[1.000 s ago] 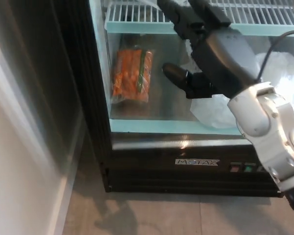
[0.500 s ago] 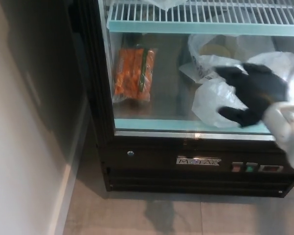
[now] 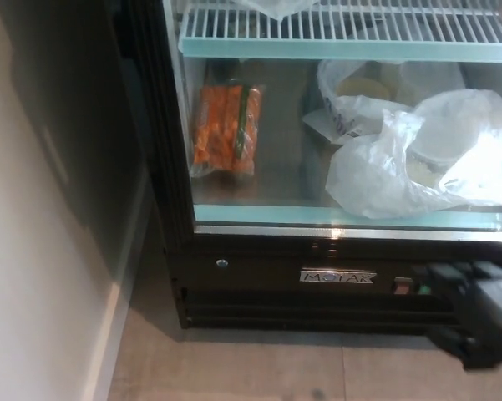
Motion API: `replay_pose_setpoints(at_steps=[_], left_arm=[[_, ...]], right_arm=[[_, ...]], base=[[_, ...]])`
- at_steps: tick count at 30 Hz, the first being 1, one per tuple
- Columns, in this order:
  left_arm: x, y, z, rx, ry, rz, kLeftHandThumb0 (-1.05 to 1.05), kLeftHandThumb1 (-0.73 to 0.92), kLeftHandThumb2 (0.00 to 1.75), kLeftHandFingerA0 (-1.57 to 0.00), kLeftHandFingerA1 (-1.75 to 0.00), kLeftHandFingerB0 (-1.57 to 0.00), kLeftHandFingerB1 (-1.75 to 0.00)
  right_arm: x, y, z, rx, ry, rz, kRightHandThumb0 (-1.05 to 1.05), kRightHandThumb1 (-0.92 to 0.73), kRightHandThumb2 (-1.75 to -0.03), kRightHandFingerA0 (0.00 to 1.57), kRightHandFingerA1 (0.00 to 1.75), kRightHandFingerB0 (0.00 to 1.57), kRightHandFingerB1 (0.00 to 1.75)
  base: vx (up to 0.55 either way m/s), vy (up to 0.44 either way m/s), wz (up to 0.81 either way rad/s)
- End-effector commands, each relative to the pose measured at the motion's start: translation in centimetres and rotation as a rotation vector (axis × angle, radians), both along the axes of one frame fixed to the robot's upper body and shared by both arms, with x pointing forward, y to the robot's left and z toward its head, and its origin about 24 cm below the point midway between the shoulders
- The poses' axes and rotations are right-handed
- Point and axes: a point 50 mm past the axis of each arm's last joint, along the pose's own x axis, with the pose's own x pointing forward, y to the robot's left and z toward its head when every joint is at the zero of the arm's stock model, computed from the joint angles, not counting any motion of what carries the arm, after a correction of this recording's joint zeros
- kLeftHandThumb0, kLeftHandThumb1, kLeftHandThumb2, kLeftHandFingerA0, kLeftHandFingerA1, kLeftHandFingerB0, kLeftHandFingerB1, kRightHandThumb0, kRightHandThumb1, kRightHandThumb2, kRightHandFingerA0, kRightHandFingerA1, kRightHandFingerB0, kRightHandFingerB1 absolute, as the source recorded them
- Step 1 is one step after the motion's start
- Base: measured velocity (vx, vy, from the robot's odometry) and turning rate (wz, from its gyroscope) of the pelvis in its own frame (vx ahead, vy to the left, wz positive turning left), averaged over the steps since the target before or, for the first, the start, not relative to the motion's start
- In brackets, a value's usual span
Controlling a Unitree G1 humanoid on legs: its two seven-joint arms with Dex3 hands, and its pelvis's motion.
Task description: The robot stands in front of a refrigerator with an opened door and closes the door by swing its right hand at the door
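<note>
Fingers of right hand (image 3: 476,322): blurred, spread cannot tell, holding nothing visible. Up-left of them, refrigerator (image 3: 259,284) interior exposed, carrot bag (image 3: 225,125) visible. Door unseen; closing apparently undone.

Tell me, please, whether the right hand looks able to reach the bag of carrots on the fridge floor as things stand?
Probably yes. The right hand hangs low at the fridge's base, right of the carrots. Nothing visibly stands between them, though white plastic bags crowd the shelf's right side, so it would need to rise and cross leftward.
</note>
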Motion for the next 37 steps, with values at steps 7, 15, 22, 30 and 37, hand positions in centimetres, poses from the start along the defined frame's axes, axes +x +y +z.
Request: replay_pose_setpoints(at_steps=[7, 15, 22, 30, 37], left_arm=[[-2.6, 0.2, -0.9, -0.006, 0.043, 0.006, -0.5, 0.63, 0.95, -0.37, -0.53, -0.25, -0.46], [-2.0, 0.1, -0.8, 0.005, 0.048, -0.007, -0.55, 0.64, 0.92, -0.34, -0.5, -0.28, -0.46], [-2.5, 0.4, -0.9, 0.001, 0.062, 0.015, -0.5, 0.63, 0.93, -0.36, -0.52, -0.26, -0.46], [-3.8, 0.5, -1.3, 0.0, 0.096, 0.021, -0.53, 0.62, 0.91, -0.33, -0.5, -0.23, -0.44], [-3.2, 0.6, -1.1, 0.008, 0.082, 0.021, -0.5, 0.62, 0.93, -0.35, -0.52, -0.24, -0.45]], right_arm=[[-7.1, -4.8, -6.1, -0.03, 0.403, -0.33, -0.62, -0.62, -0.92, 0.26, 0.46, 0.3, 0.47], [-9.7, -7.5, -8.9, -0.093, 0.505, -0.582, -0.43, -0.74, -0.62, 0.55, 0.42, 0.4, 0.35], [-10.6, -9.3, -9.2, -0.047, 0.591, -0.7, -0.47, -0.74, -0.63, 0.62, 0.4, 0.48, 0.36], [-12.2, -9.7, -9.8, -0.014, 0.669, -0.733, -0.49, -0.75, -0.63, 0.53, 0.38, 0.46, 0.35], [-11.9, -9.5, -9.8, 0.013, 0.674, -0.735, -0.47, -0.75, -0.63, 0.57, 0.39, 0.47, 0.36]], base=[[0.0, 0.0, 0.0], [0.0, 0.0, 0.0], [0.0, 0.0, 0.0], [0.0, 0.0, 0.0], [0.0, 0.0, 0.0]])
